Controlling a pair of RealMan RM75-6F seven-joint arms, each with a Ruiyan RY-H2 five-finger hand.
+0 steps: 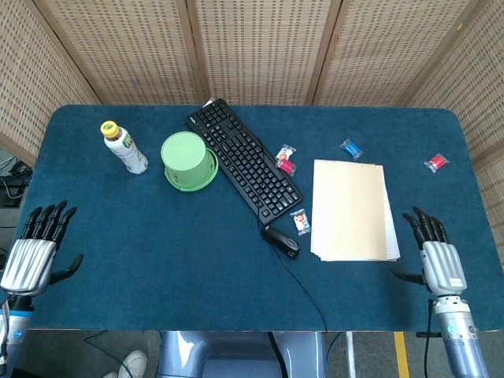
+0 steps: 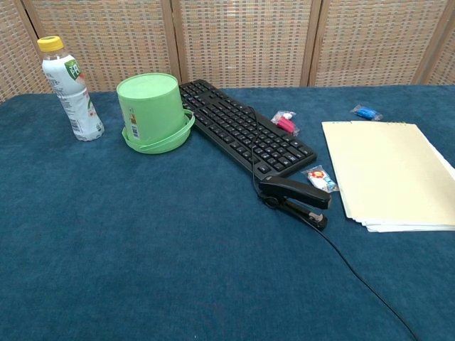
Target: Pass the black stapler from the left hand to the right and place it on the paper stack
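Observation:
The black stapler (image 1: 281,239) (image 2: 295,198) lies on the blue table, just below the keyboard's near end and left of the cream paper stack (image 1: 351,209) (image 2: 387,172). Nothing holds it. My left hand (image 1: 33,253) hovers at the table's front left corner, fingers spread and empty, far from the stapler. My right hand (image 1: 435,261) is at the front right edge, fingers apart and empty, right of the paper stack. Neither hand shows in the chest view.
A black keyboard (image 1: 244,157) lies diagonally at centre, its cable (image 1: 303,287) running past the stapler to the front edge. An upturned green cup (image 1: 187,160) and a bottle (image 1: 124,147) stand at the back left. Small wrapped candies (image 1: 286,161) lie scattered around the paper.

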